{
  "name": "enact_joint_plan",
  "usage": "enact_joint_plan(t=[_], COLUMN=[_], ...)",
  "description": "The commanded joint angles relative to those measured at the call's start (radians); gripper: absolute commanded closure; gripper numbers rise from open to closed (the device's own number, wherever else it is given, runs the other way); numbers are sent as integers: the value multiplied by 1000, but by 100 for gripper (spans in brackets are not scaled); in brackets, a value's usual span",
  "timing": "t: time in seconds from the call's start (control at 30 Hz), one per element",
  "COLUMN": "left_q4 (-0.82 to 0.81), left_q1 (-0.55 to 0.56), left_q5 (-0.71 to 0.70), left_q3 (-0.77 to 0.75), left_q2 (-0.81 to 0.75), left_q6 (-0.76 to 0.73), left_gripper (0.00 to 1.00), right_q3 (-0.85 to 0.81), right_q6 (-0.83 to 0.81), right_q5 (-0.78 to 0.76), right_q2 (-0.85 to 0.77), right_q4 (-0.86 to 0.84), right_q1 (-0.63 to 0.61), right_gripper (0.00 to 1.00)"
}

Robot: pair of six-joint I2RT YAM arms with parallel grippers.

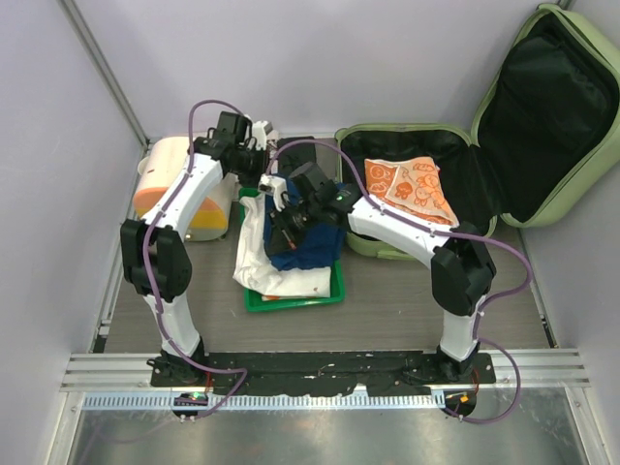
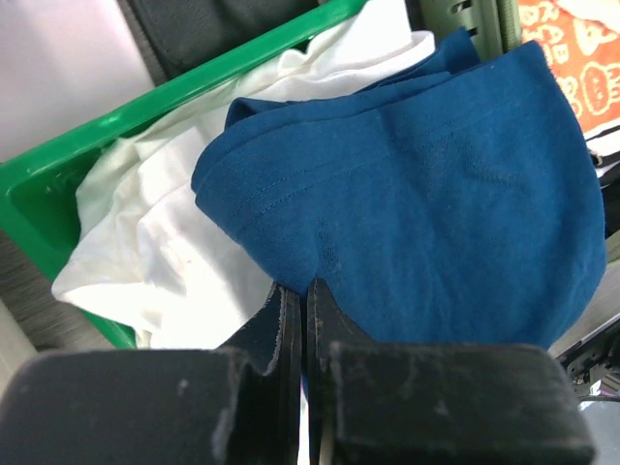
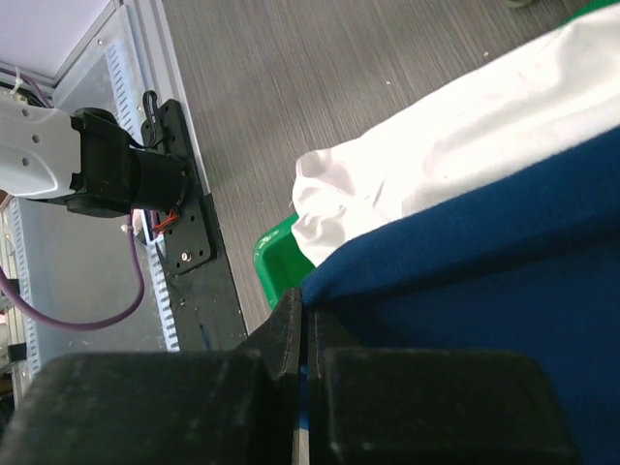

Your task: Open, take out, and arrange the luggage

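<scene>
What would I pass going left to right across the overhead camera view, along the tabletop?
Cream-and-orange container → green tray with the blue cloth on it → luggage base with an orange patterned cloth inside → its open lid.

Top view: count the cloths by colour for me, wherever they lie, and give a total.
blue cloth: 1
white cloth: 1, as far as shows
orange patterned cloth, in the suitcase: 1
Total: 3
</scene>
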State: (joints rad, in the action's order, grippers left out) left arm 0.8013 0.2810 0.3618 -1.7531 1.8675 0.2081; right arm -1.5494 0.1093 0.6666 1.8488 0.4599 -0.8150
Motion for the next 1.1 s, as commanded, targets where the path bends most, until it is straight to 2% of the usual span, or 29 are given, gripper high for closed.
enact_joint_plan(t=[0.0, 0.33, 0.7, 0.87, 1.0, 1.03, 1.07], left_q4=[9, 99, 107, 113, 79, 70, 65], left_q1=[-25, -63, -111, -109, -111, -111, -111], left_q5=[-43, -102, -161, -97, -52, -49, -52], left_q3=[4, -43, -60, -77, -46, -43, -46], left_q2=[-30, -64, -103, -41, 4, 15, 18], left_q6=[-58, -107, -124, -122, -86, -81, -78], left_gripper=[100, 100, 100, 100, 93, 90, 85], right_q3=[-83, -129, -136, -146, -103, -100, -106], right_q6=[20, -8, 12, 12, -2, -5, -13], right_q5=[40, 71, 110, 73, -1, -8, -7], right_q2=[15, 36, 79, 131, 133, 135, 139], right_q4=[-59, -112, -173, -150, -158, -153, -144], right_q1=[-42, -96, -118, -122, -118, -118, -116], right_gripper=[99, 99, 99, 99, 99, 98, 78])
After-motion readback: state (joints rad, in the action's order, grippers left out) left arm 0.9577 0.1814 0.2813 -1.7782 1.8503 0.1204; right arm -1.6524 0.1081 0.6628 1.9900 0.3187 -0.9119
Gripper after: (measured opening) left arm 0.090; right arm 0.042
